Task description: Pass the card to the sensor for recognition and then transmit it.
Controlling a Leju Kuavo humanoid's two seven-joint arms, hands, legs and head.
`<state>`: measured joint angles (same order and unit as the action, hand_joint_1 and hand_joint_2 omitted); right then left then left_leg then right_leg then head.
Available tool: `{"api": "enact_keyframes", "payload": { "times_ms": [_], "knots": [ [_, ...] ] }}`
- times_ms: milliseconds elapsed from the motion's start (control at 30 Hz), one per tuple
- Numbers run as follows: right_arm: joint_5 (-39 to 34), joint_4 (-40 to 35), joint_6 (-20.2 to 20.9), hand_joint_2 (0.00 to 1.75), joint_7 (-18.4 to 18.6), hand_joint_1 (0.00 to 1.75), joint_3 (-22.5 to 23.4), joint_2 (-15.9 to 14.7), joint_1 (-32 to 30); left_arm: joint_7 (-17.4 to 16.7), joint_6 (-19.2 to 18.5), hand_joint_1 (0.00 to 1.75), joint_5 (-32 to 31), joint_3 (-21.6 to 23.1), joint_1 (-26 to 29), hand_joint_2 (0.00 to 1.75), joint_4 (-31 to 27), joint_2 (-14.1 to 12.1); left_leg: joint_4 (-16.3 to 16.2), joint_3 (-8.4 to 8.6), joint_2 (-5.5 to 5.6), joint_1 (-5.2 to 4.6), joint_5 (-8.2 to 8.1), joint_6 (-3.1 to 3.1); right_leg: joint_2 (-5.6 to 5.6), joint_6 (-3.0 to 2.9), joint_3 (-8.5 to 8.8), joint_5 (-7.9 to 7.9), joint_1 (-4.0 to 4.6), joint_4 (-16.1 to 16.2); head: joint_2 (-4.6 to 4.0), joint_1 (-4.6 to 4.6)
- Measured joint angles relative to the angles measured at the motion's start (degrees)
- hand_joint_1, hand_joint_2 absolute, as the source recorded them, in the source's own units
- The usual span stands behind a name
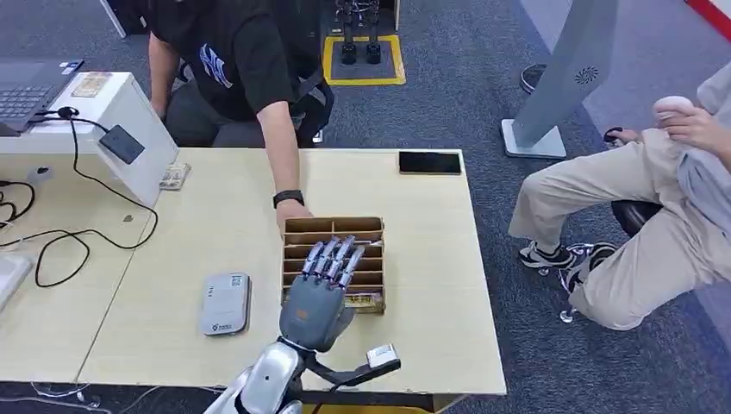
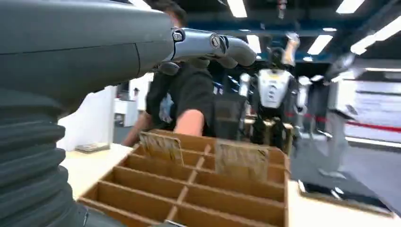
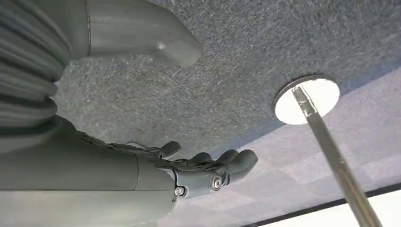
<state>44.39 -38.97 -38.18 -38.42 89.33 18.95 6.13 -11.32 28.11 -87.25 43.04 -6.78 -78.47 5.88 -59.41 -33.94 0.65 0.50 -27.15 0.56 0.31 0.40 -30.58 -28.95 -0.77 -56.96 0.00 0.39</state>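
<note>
Your left hand point(image 1: 321, 289) hovers over the near rows of the slotted cardboard card organizer point(image 1: 334, 263) on the pale wood-grain table point(image 1: 431, 285), fingers straight and slightly spread, holding nothing. Cards point(image 2: 161, 146) stand upright in the far slots in the left wrist view, just ahead of a person's hand point(image 1: 293, 211) resting at the box's far edge. Your right hand point(image 3: 189, 172) hangs over grey carpet, fingers extended, empty.
</note>
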Motion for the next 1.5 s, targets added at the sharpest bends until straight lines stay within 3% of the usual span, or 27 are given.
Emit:
{"api": "enact_keyframes", "payload": {
  "times_ms": [300,933,1500],
  "knots": [
    [0.1,0.9,0.0,1.75,-0.1,0.00,0.0,0.0,0.3,3.5,5.8,0.00,3.0,-5.8,3.5,1.75,-2.7,2.2,0.0,-0.01,-0.01,-0.01,0.00,0.00,0.02,0.00,0.01,0.00,-0.01,0.0,0.00,-0.02],
    [1.2,1.9,0.0,1.75,0.4,0.00,0.0,0.0,0.6,4.2,1.9,0.00,0.3,-6.8,4.2,1.75,-3.1,2.6,0.0,-0.01,0.00,-0.01,0.00,0.00,0.01,0.00,0.00,0.00,-0.01,0.0,0.00,0.00],
    [0.9,2.1,0.0,1.75,-0.3,0.00,0.0,0.0,0.7,4.1,2.0,0.00,0.7,-6.8,4.4,1.75,-3.0,2.6,0.0,-0.01,0.00,-0.01,0.00,0.00,0.01,0.00,0.00,0.00,-0.01,0.0,0.00,-0.02]
  ]
}}
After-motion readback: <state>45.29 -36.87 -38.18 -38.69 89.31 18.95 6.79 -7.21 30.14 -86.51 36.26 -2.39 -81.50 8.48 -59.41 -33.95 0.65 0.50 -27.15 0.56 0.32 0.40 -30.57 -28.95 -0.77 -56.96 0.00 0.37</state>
